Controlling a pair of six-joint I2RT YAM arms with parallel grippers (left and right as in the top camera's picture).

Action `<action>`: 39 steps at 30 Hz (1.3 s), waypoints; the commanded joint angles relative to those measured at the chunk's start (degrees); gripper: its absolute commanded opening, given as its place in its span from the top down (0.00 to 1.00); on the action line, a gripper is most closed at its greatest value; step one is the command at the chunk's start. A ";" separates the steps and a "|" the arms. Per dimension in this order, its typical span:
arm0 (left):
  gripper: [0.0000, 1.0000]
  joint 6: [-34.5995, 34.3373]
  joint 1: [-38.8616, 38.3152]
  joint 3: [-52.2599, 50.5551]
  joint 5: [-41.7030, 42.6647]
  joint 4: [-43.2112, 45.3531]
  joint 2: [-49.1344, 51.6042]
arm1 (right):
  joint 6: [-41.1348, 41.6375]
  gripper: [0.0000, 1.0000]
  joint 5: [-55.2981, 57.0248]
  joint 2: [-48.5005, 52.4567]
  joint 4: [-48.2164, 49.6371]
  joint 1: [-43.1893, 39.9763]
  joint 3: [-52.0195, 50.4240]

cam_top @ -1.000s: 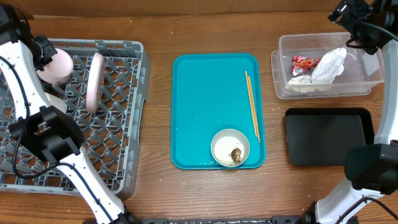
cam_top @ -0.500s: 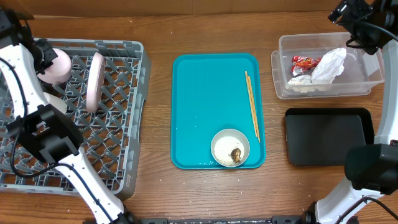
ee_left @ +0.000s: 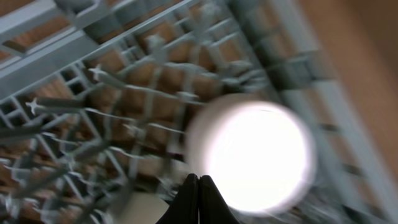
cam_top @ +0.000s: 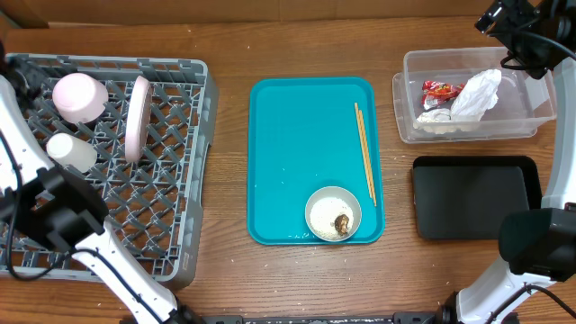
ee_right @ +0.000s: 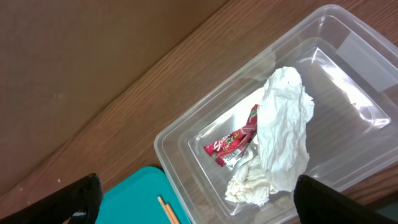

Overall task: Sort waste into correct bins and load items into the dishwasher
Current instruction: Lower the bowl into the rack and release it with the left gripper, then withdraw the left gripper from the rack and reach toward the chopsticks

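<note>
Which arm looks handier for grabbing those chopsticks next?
Probably right: the right pincer hangs open by the clear tub, nearer the chopsticks on that side of the tray. The left pincer is shut over the rack.

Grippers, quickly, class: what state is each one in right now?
Left gripper: shut, holding nothing.
Right gripper: open, empty, above the clear plastic tub.

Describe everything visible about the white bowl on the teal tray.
The white bowl is small, round and smooth, like ceramic or plastic. It stands upright, open side up, in the lower right corner of the teal tray as the overhead view shows it. Inside lie rice grains and a small brown lump toward its right. The chopsticks end close by its right rim; whether they touch cannot be told.
</note>
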 commanded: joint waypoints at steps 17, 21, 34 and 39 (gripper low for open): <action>0.00 10.21 -17.11 2.91 60.98 -24.17 -30.29 | 0.26 0.00 0.20 -1.07 0.20 -0.11 0.61; 0.00 14.80 -26.67 2.60 53.70 -27.45 -30.32 | 0.26 0.00 0.20 -1.07 0.20 -0.11 0.61; 0.00 -3.80 -55.21 2.56 -1.73 -27.30 -28.33 | 0.26 0.00 0.20 -1.07 0.20 -0.11 0.61; 0.04 -8.96 -55.39 2.12 3.65 -25.66 -27.87 | 0.26 0.00 0.20 -1.07 0.20 -0.11 0.61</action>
